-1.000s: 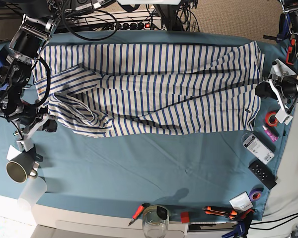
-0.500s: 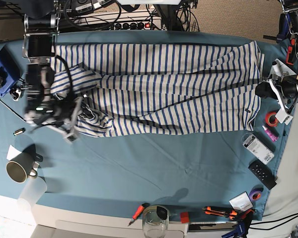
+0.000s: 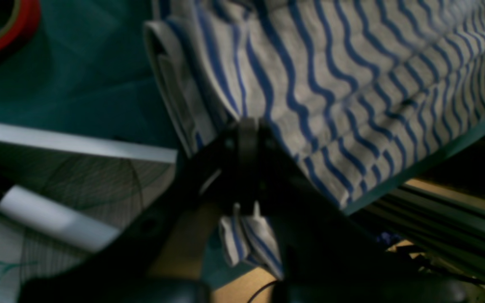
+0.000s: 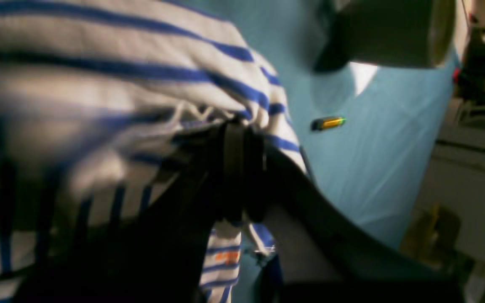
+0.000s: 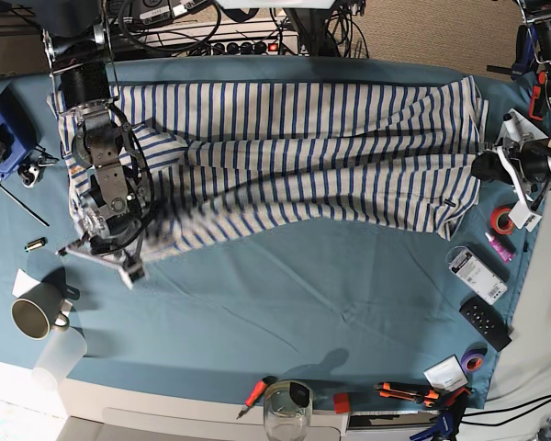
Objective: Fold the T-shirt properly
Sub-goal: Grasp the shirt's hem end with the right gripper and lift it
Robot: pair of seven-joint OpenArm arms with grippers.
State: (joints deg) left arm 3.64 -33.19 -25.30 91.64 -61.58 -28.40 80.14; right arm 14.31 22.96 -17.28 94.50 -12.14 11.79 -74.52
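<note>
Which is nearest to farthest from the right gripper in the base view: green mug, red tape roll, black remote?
From the right gripper, at the T-shirt's end on that view's left:
1. Green mug, just below-left of it.
2. Black remote, far across, lower right.
3. Red tape roll, right table edge, slightly farther.

T-shirt [image 5: 312, 156]: cream, blue stripes | table cloth [image 5: 285, 303]: plain teal
</note>
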